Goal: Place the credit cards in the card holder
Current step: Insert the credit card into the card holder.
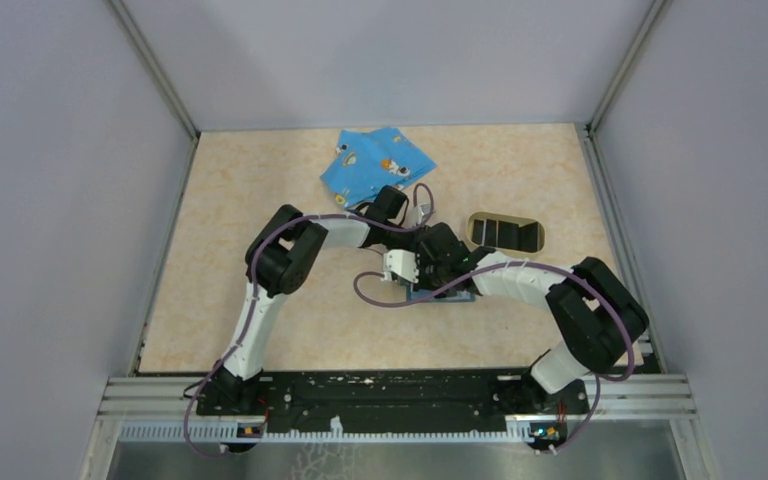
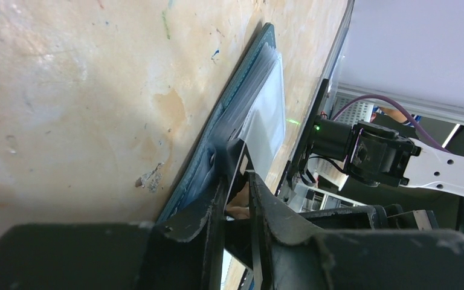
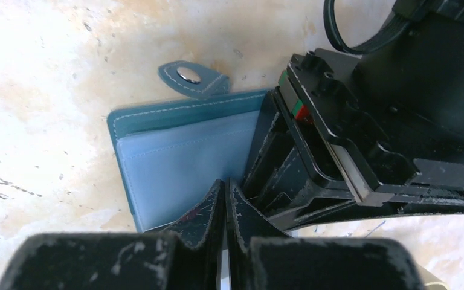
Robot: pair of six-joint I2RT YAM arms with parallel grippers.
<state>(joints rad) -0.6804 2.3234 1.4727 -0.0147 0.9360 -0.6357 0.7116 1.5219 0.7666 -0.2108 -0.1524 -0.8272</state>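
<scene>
The teal card holder [image 3: 175, 169] lies open on the table with its snap tab [image 3: 190, 77] at the left side; in the top view only a strip of the card holder [image 1: 452, 296] shows under both wrists. My left gripper [image 2: 237, 181] stands at its edge [image 2: 241, 81]. The jaws are slightly apart around a thin black credit card [image 2: 237, 166] that leans into the fold, with a gap beside it. My right gripper [image 3: 225, 184] is shut, its tips over the pale blue lining, with nothing seen between them. The left gripper's fingers [image 3: 281, 163] stand close on its right.
A tan oval tray [image 1: 505, 216] holding dark cards [image 1: 493, 236] sits right of the grippers. A bright blue cartoon-print cloth [image 1: 375, 162] lies behind them. Grey walls close in the table on three sides.
</scene>
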